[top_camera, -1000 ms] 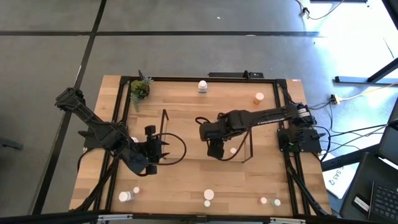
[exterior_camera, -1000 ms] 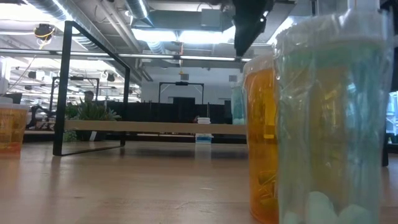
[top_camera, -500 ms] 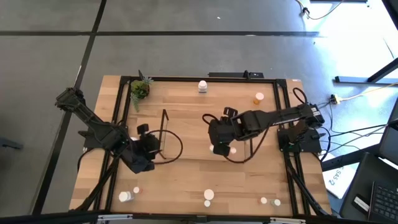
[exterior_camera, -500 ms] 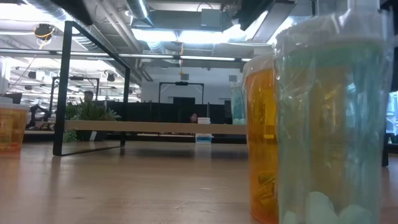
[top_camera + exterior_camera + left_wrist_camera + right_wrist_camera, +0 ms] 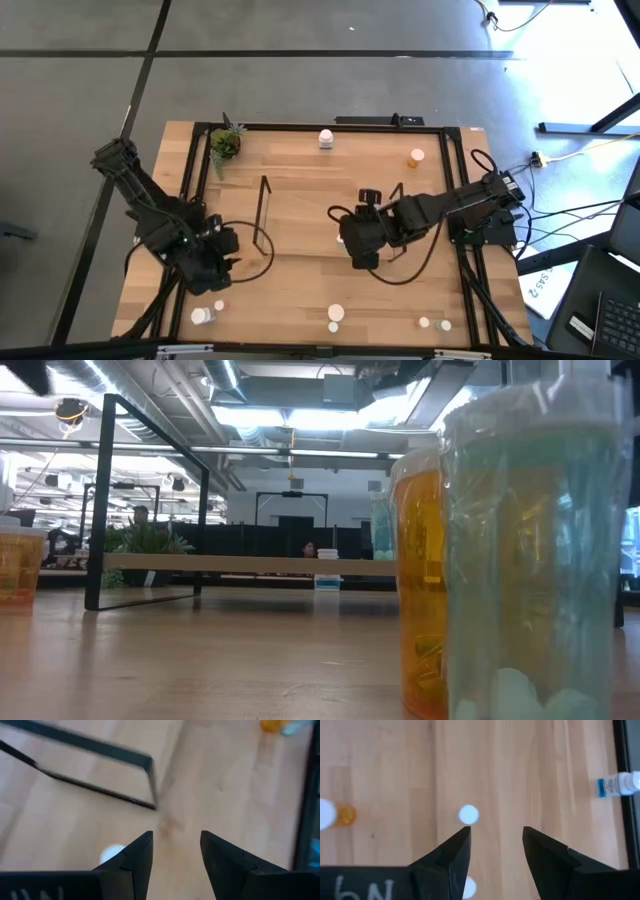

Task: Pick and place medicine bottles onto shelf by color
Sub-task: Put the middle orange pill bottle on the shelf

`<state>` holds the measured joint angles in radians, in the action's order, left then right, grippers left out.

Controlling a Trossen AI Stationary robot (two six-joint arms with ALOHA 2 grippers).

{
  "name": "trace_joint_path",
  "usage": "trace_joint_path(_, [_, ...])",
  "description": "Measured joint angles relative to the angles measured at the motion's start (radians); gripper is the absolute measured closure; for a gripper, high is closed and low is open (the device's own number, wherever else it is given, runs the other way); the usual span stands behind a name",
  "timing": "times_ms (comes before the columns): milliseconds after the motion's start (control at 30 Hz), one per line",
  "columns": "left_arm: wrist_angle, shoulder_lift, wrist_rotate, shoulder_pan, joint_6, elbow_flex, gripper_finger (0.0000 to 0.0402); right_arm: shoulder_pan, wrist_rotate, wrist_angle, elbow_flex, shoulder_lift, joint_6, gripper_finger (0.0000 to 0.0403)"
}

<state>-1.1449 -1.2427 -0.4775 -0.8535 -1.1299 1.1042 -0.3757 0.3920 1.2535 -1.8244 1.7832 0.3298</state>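
Observation:
The shelf [image 5: 265,205] stands mid-table; its black wire end frame [image 5: 105,500] also shows in the low view. My left gripper [image 5: 218,272] hovers open and empty near the table's left side, past the shelf's left end [image 5: 149,780]. My right gripper [image 5: 362,255] hangs open and empty over the shelf's right part, high above white-capped bottles [image 5: 468,814]. A white bottle [image 5: 325,138] and an orange one [image 5: 416,156] stand at the far edge. More medicine bottles [image 5: 337,313] stand along the near edge.
A small potted plant [image 5: 225,145] stands at the far left corner. A black frame [image 5: 190,200] edges the table. A teal bottle [image 5: 525,560] and an orange bottle [image 5: 422,580] stand close before the low camera. Bare wood lies between the shelf and the near-edge bottles.
My left gripper has drawn away from the shelf's left end toward the table's left and near edges, rolling as it went. My right gripper has risen out of the low view and drifted toward the near right; the white-capped bottle beside it is now hidden under it.

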Motion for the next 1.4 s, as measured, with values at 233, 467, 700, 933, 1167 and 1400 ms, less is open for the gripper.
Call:
trace_joint_path(233, [0.011, 0.0, 0.046, -0.095, -0.11, 0.0, 0.0243, -0.041, 0.0, -0.055, 0.0, 0.0, 0.0, 0.0221])
trace_joint_path(467, [0.123, -0.002, 0.148, -0.152, -0.034, 0.0, 0.0245, -0.049, -0.001, -0.116, 0.0, 0.0, 0.001, 0.0221])
trace_joint_path(700, [0.173, -0.067, 0.197, -0.212, 0.033, 0.0, 0.0243, -0.049, -0.002, -0.157, 0.0, 0.0, -0.024, 0.0221])
trace_joint_path(933, [0.176, -0.16, 0.21, -0.246, -0.055, 0.0, 0.0243, -0.049, -0.061, -0.179, 0.0, 0.0, -0.024, 0.0221])
trace_joint_path(1167, [0.215, -0.237, 0.211, -0.263, -0.123, 0.0, 0.0243, -0.049, -0.062, -0.223, 0.0, 0.0, -0.024, 0.0221])
trace_joint_path(1400, [0.22, -0.303, 0.252, -0.273, -0.138, 0.0, 0.0243, -0.049, -0.062, -0.247, 0.0, 0.0, -0.024, 0.0221])
